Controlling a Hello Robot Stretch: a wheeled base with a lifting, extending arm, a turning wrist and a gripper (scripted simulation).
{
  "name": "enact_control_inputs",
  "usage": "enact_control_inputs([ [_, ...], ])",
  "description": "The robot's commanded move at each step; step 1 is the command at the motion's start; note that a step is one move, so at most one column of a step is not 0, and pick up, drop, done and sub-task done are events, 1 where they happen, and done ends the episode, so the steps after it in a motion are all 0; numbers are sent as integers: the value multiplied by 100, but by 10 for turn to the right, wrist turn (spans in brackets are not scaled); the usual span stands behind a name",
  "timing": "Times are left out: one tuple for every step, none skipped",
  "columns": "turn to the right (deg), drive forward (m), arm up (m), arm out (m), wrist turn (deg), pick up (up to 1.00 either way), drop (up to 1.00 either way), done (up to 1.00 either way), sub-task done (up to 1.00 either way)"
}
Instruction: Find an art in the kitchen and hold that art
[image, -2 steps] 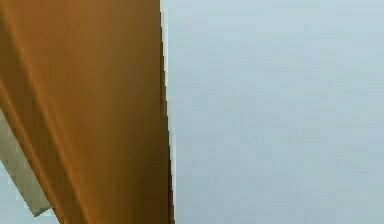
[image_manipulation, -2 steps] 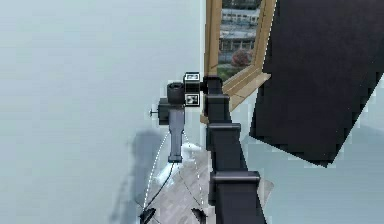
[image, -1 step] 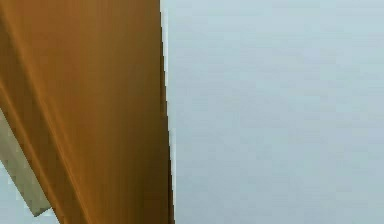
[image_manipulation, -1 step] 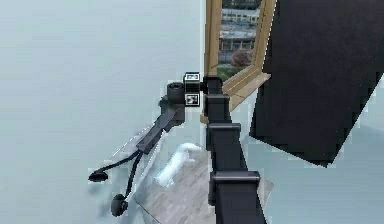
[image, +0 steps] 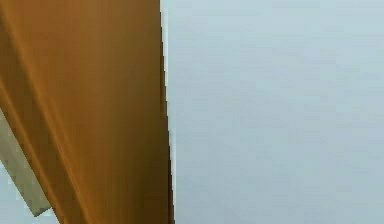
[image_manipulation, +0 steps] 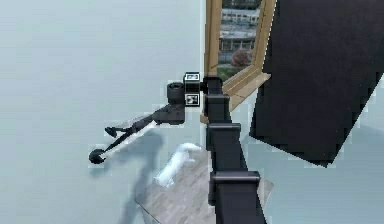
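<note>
Hovering pincer (image_manipulation: 103, 142), pale wall (image_manipulation: 60, 60), wooden window frame (image_manipulation: 212, 40)

Left of the window (image_manipulation: 240, 38), wall (image_manipulation: 80, 60); right of it, a flat panel (image_manipulation: 320, 80); below it, a small object (image_manipulation: 178, 165).

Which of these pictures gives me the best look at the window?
The arm side view: the window sits at the top, its wooden frame and panes plain to see. The forward view gives a brown wooden board beside pale wall; whether that board belongs to the window cannot be told.
</note>
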Motion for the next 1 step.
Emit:
enact_control_inputs([
  [0,0,0,0,450,0,0,0,0],
])
